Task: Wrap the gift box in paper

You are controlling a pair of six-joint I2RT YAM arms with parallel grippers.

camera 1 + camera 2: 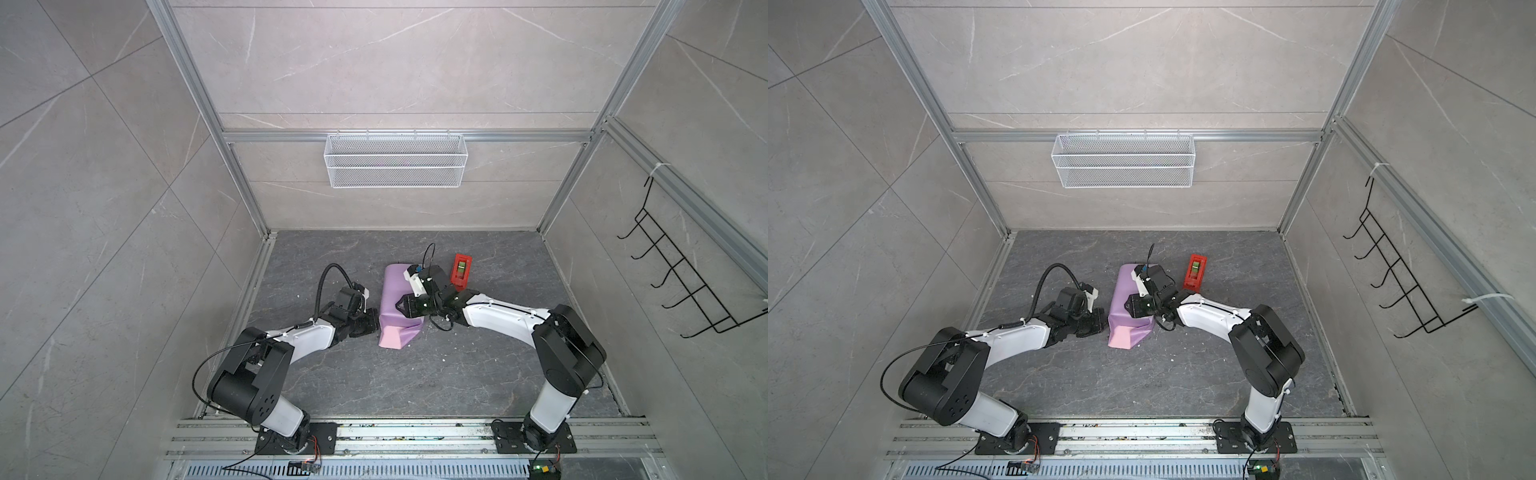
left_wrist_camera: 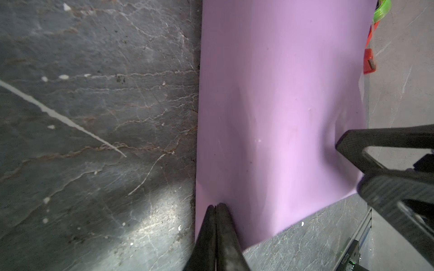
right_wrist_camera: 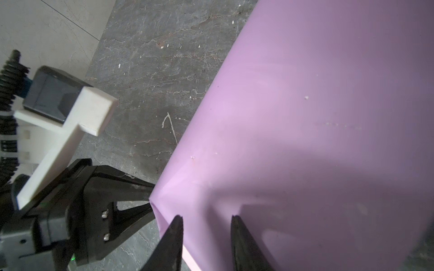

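Note:
The paper (image 1: 394, 291) (image 1: 1121, 286) is folded lilac side out over the gift box, which is fully hidden. A pale pink flap (image 1: 392, 338) sticks out at the near end. My left gripper (image 1: 377, 328) (image 2: 216, 206) is shut, its tips pinching the paper's near-left corner; in the right wrist view that corner is drawn to a point between the left gripper's (image 3: 151, 199) fingers. My right gripper (image 1: 399, 309) (image 3: 206, 217) hovers open over the wrapped top (image 3: 305, 117), fingers apart with nothing between them.
A red tape dispenser (image 1: 461, 272) (image 1: 1196, 272) stands on the dark floor right of the parcel, behind the right arm. A white mesh basket (image 1: 395, 160) hangs on the back wall and a black hook rack (image 1: 685, 282) on the right wall.

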